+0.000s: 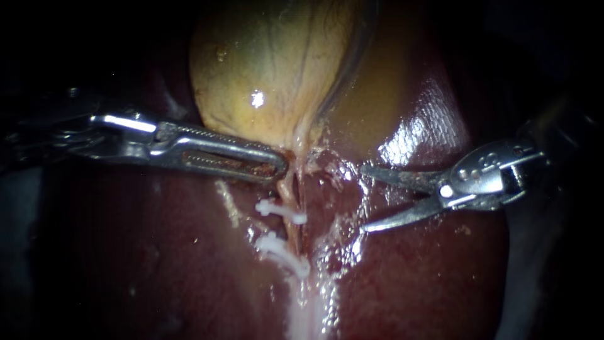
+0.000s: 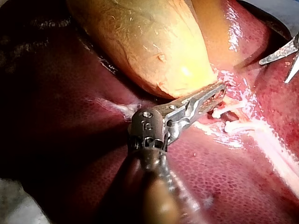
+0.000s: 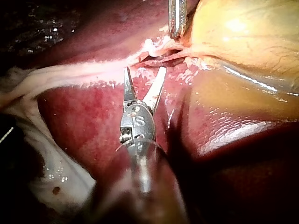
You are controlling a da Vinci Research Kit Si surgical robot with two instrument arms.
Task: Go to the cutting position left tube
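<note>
The yellow gallbladder (image 1: 270, 69) lies on the dark red liver (image 1: 157, 252). My left instrument (image 1: 280, 167) is shut on the tissue at the gallbladder's neck, holding it taut. Below the neck runs a thin pink tube (image 1: 288, 189) that carries two white clips (image 1: 280, 211) (image 1: 284, 252). My right instrument (image 1: 364, 198) has two blades that stand open, to the right of the tube and apart from it. In the right wrist view the open blades (image 3: 144, 71) point at the tube (image 3: 159, 58), just short of it, with a clip (image 3: 150, 45) beyond.
A pale strand of tissue (image 1: 308, 308) runs on below the clips. Wet, glistening liver (image 1: 415, 138) lies under my right instrument. In the left wrist view the shut jaws (image 2: 216, 92) sit beside the clips (image 2: 219, 112), with the blades (image 2: 287, 60) further ahead.
</note>
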